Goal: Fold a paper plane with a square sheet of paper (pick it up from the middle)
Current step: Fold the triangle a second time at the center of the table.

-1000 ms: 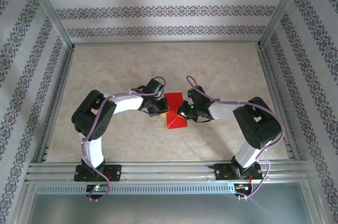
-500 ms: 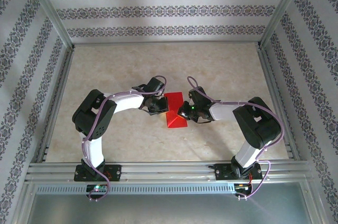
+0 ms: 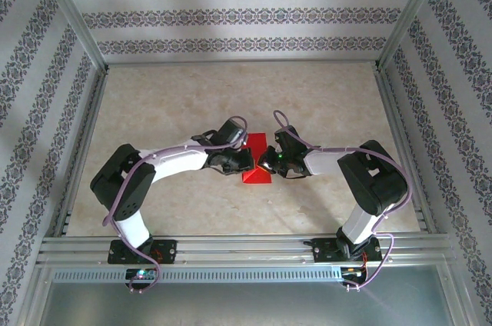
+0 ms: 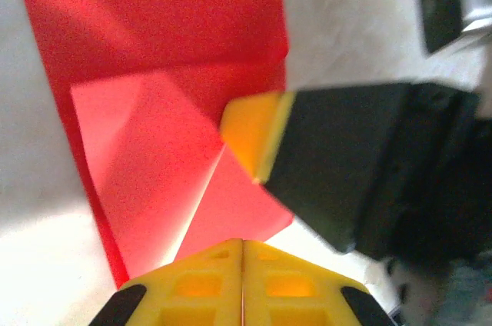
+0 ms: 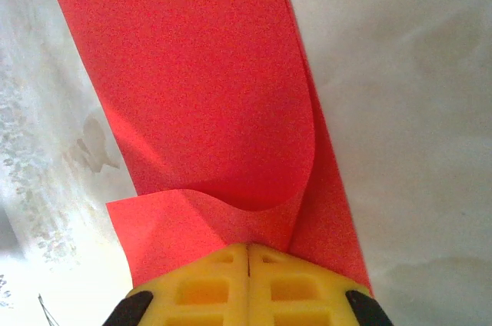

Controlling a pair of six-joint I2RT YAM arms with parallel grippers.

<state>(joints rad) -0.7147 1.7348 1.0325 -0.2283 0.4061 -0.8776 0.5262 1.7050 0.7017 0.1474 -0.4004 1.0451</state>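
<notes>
Item: square sheet of paper (image 3: pixel 257 176), partly folded, flat mid-table (image 3: pixel 231 103), patterned walls (image 3: pixel 231 14) around. The left tool (image 3: pixel 244 160) and right tool (image 3: pixel 265 163), both pressed together, overlap its middle. Change: left arm now reaches further in; right unmoved.

Robot lab cell, aluminium frame (image 3: pixel 231 247), wallpapered walls (image 3: pixel 246 14)

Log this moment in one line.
stage: mid-fold | red paper: partly folded, corner flap down | left fingers: shut, at flap edge | right fingers: shut on curled paper edge
</notes>
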